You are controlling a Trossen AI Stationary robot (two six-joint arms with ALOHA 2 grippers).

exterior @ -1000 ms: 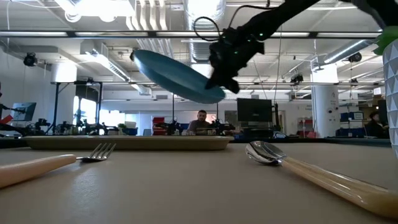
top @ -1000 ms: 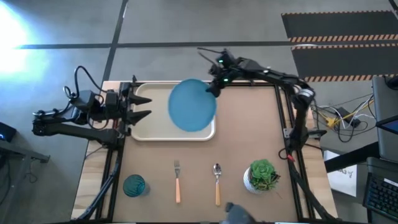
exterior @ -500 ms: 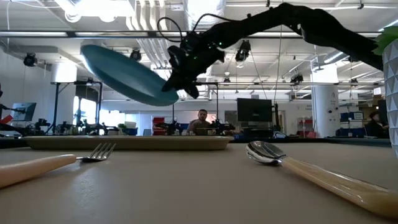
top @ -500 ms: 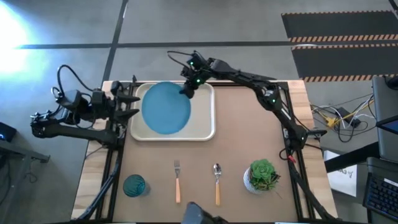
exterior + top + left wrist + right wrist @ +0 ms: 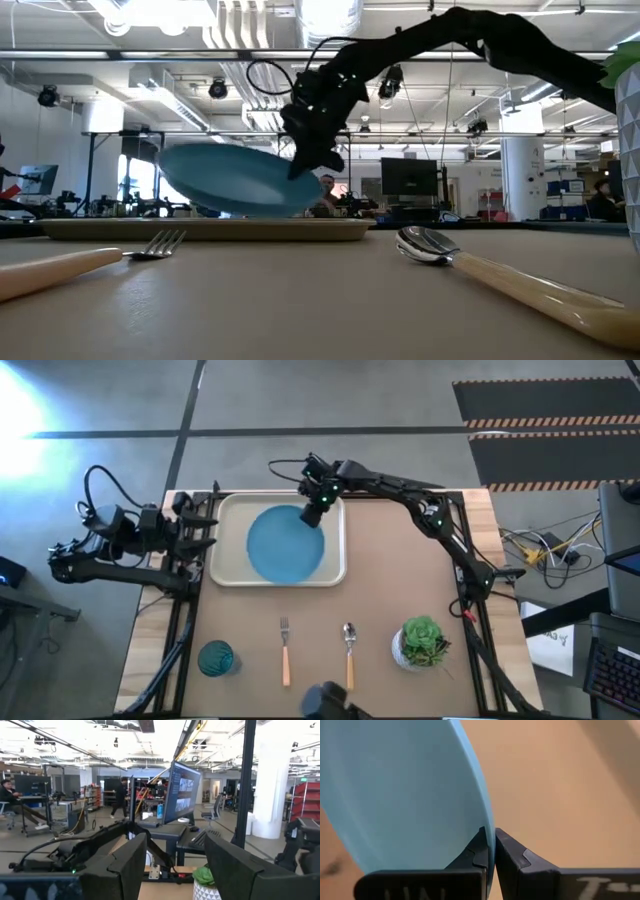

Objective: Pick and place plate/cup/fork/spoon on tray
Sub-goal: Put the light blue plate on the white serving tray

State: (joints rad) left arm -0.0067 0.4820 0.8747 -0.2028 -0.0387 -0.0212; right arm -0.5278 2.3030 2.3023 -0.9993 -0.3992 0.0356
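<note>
The right gripper [image 5: 313,513] is clamped on the rim of the plate [image 5: 285,543], its fingers [image 5: 479,851] pinching the edge from both sides. The plate is tilted, held over the tray [image 5: 228,565]; from the low view its lower edge sits close to the tray rim, though contact cannot be confirmed. The tray lies at the table's [image 5: 400,560] far left corner. Nothing else shows in the tray. The right arm reaches from the table's right edge across the far edge, wrist bent down over the tray.

The left gripper [image 5: 208,532] waits just off the tray's left end, fingers [image 5: 125,865] part open, holding nothing.

Along the near edge, from the left: cup [image 5: 216,658], fork [image 5: 286,651], spoon [image 5: 349,654], potted plant [image 5: 422,642], all well apart from the tray.
</note>
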